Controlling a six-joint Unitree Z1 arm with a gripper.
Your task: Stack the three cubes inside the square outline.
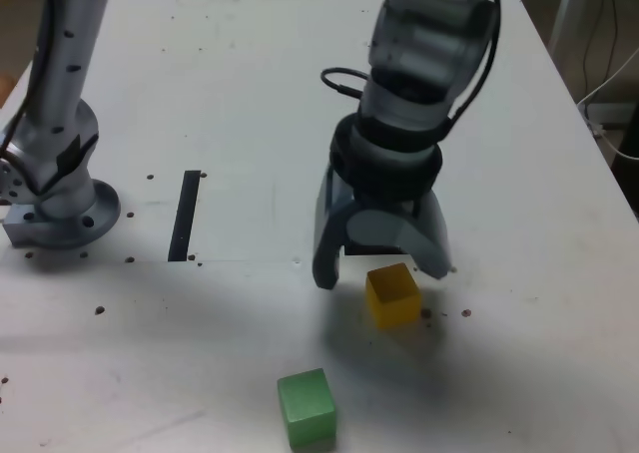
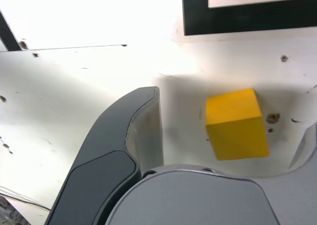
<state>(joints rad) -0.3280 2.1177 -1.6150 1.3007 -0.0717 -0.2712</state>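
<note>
The small solid yellow cube (image 1: 392, 294) sits on the white table (image 1: 250, 94), just below the spread tips of the grey two-fingered gripper (image 1: 384, 270) as the exterior view shows it. In the wrist view the yellow cube (image 2: 237, 124) lies in the gap between the two fingers, closer to the far one whose edge barely shows, and touches neither. The jaws stand wide apart and hold nothing.

Beyond the cube, the wrist view shows part of the thick black square outline (image 2: 237, 21) with its pale centre, near the cube but apart from it; the arm hides most of it in the exterior view. A small solid green cube (image 1: 307, 407) rests well apart from the yellow one, toward the exterior view's lower edge and left. No red cube shows in either view.

Further to the exterior view's left lies a straight black strip (image 1: 186, 215), and past it stands the arm's grey metal base (image 1: 62, 209). Small dark holes dot the tabletop.
</note>
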